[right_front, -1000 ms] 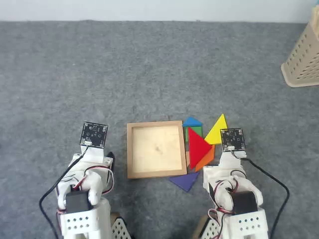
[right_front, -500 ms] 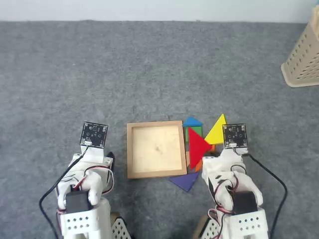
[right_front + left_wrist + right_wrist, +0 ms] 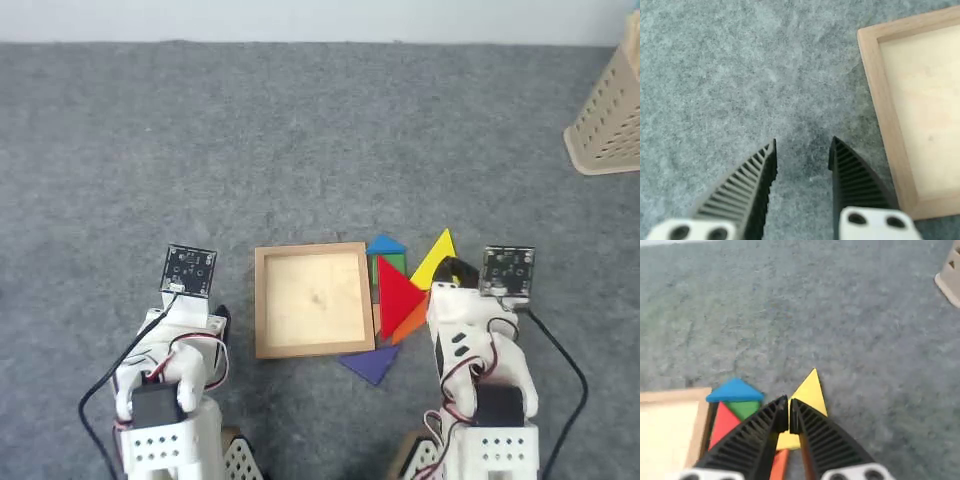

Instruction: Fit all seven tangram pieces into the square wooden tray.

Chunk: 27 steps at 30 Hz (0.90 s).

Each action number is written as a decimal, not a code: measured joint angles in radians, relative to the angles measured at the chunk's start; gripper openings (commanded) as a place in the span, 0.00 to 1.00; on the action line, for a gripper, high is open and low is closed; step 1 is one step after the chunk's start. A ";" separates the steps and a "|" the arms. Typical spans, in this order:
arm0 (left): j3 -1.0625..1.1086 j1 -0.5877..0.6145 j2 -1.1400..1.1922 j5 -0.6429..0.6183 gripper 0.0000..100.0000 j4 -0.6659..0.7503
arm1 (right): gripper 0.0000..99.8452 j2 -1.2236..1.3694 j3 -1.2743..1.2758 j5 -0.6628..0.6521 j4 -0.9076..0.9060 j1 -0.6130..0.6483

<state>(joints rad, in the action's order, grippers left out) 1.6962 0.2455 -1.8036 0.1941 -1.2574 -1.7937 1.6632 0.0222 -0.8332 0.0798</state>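
Right gripper point(image 3: 788, 407): fingers all but closed, a hairline gap between them, nothing held. Over the last second my right arm swung forward and outward, off the orange piece point(image 3: 721, 426). The tips now hung over the yellow triangle point(image 3: 811, 388). Just beside the tips, on the tray side, sat the green piece point(image 3: 743, 408), with the blue triangle point(image 3: 735, 390) just past it. The purple piece point(image 3: 372, 364) lay back toward my base. The tray point(image 3: 670, 395) lay left of the cluster with no piece in it yet. Left gripper point(image 3: 802, 145): unmoved, fingers well apart, empty, over carpet alongside the tray's edge. Judgement: yellow looked like the first pick, and the fingers would need opening first.
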 measured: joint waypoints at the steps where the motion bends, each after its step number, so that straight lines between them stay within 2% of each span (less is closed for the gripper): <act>1: 0.000 0.000 0.000 0.000 0.17 0.000 | 0.01 0.000 -0.008 -0.031 -0.021 0.003; 6: 0.000 0.000 0.000 0.000 0.17 0.000 | 0.01 0.000 -0.055 -0.118 -0.138 0.003; 11: 0.000 0.000 0.000 0.000 0.17 0.000 | 0.05 0.000 -0.160 -0.133 -0.255 0.003; 14: 0.000 0.000 0.000 0.000 0.17 0.000 | 0.07 0.058 -0.232 -0.133 -0.265 0.003; 20: 0.000 0.000 0.000 0.000 0.17 0.000 | 0.07 0.443 -0.443 -0.135 -0.239 0.011; 23: 0.000 0.000 0.000 0.000 0.17 0.000 | 0.08 0.732 -0.626 -0.135 -0.242 0.094; 27: 0.000 0.000 0.000 0.000 0.17 0.000 | 0.19 1.117 -0.879 -0.120 -0.299 0.249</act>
<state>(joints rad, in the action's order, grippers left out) 1.6962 0.2455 -1.8036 0.1941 -1.2574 -0.6767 0.7841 -0.0974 -1.1324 0.3284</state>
